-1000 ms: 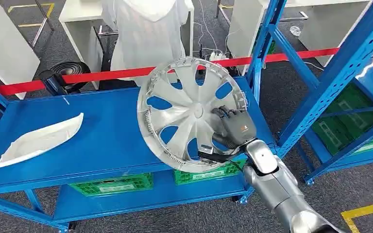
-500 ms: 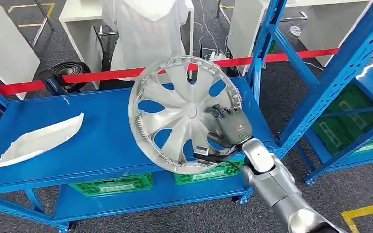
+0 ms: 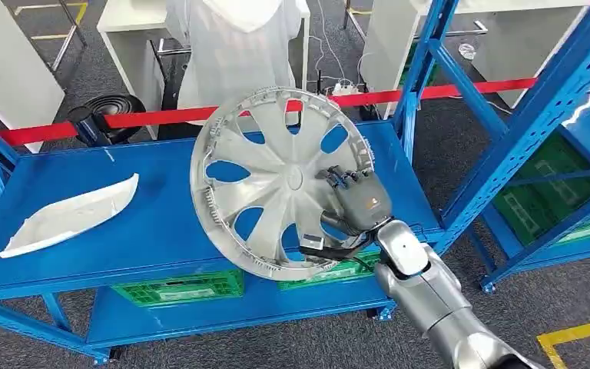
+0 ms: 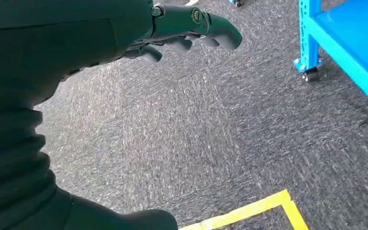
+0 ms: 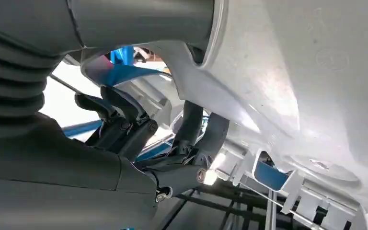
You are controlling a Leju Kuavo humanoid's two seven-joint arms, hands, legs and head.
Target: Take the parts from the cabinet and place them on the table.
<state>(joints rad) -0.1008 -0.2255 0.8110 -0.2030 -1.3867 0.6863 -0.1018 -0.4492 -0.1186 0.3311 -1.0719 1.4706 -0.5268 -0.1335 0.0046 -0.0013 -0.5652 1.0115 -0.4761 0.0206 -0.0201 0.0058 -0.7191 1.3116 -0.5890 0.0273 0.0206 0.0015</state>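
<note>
White trim part: lies flat at the left end of the blue table.
Left hand: hangs over grey carpet, fingers loosely curled, holding nothing.
Hubcap: silver, tilted on edge above the table's right half; shifted left since a second ago.
Right hand: grips the hubcap's right side, fingers hooked through a spoke opening.
Green crates: on the lower shelf; contents cannot be told.
</note>
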